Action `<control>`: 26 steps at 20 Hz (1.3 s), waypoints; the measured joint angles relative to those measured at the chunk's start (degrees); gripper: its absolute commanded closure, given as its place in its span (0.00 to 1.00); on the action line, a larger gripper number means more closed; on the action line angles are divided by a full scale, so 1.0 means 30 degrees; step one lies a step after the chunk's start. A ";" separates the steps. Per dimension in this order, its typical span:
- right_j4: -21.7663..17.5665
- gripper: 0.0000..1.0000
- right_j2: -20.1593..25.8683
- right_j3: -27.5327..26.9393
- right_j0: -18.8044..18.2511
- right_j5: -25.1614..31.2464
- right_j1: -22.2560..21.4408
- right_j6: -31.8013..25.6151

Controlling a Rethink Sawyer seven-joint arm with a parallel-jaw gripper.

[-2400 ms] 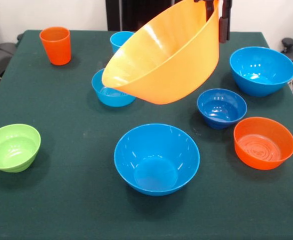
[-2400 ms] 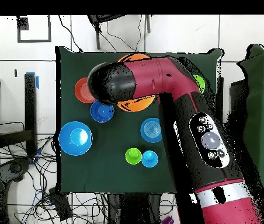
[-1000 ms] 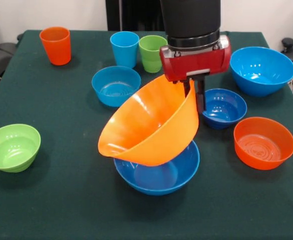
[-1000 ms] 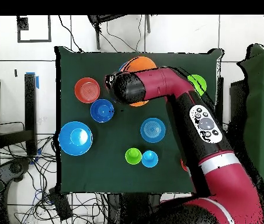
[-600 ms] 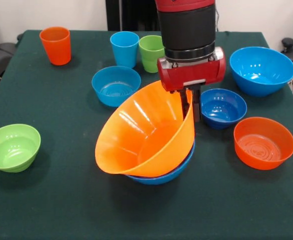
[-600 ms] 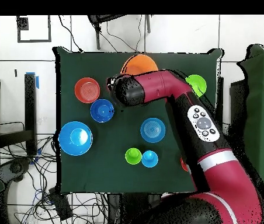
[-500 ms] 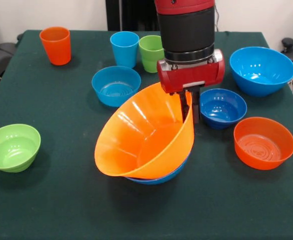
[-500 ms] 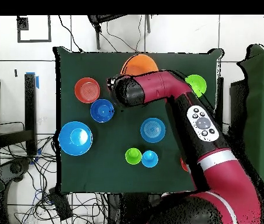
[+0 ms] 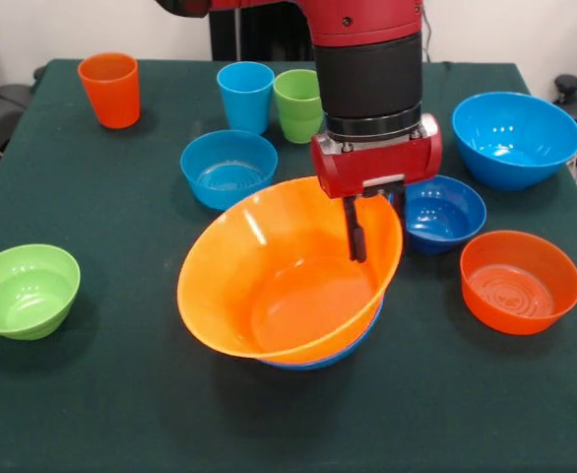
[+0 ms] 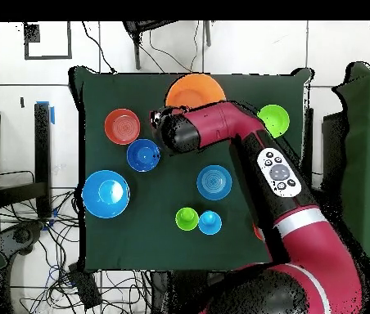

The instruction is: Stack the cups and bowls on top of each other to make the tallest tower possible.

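Observation:
The very large yellow-orange bowl rests, a little tilted, inside a large bright blue bowl at the table's middle front; these two form the tower. My gripper is open astride the bowl's far right rim, with one finger inside it. The second large bright blue bowl stands at the far right. The orange cup, light blue cup and lime green cup stand along the back. In the overhead view the arm hides the gripper and the yellow-orange bowl shows beyond it.
A medium light blue bowl stands behind the tower. A small dark blue bowl and an orange bowl stand to its right. A lime green bowl stands at the left edge.
The gripper carried the yellow-orange bowl down into the bright blue bowl. The bowl has tipped from steeply tilted to nearly level, and the fingers have opened slightly astride its rim.

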 measured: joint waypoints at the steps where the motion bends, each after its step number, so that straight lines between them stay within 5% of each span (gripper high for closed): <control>1: -0.0004 0.00 0.0000 0.0000 0.0024 0.0000 0.0016 0.0000; 26: 0.0079 0.00 -0.0033 0.0401 0.1023 0.0084 -0.0257 0.0000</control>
